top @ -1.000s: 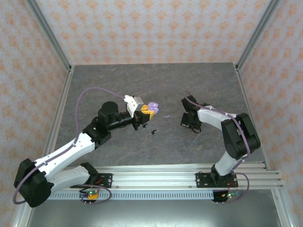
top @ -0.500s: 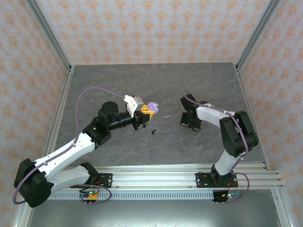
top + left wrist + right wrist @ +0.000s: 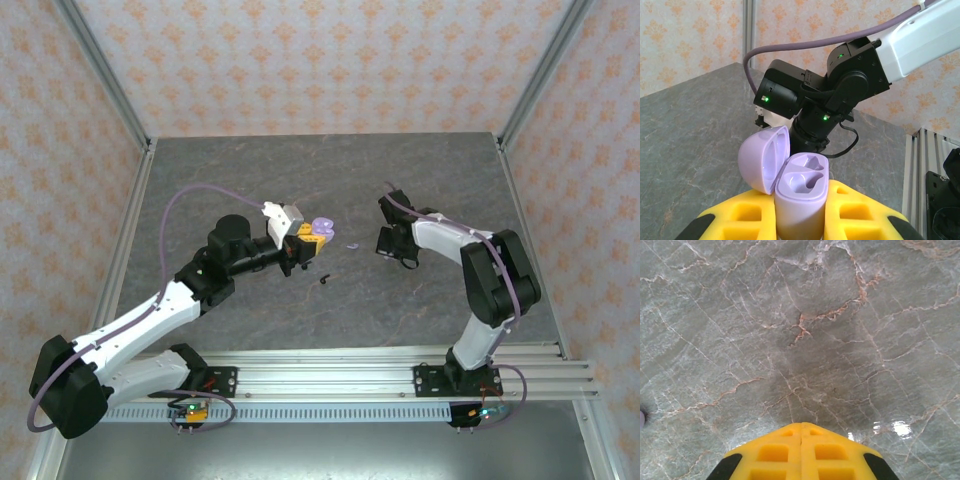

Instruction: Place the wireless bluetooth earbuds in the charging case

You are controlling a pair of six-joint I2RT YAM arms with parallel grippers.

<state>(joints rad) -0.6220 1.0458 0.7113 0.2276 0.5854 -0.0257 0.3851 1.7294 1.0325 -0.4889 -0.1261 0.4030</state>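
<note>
One open lavender case (image 3: 801, 182) clamped in L gripper (image 3: 800, 220); R gripper (image 3: 801, 452) pinched together.

lavender earbud (image 3: 352, 246), black earbud (image 3: 324, 279), tiny (shapes unclear)

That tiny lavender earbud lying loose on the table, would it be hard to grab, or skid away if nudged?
Probably fiddly: the lavender earbud is far smaller than the open charging case, so it looks very light. On the smooth, glossy table it would likely slide or spin at a nudge.
</note>
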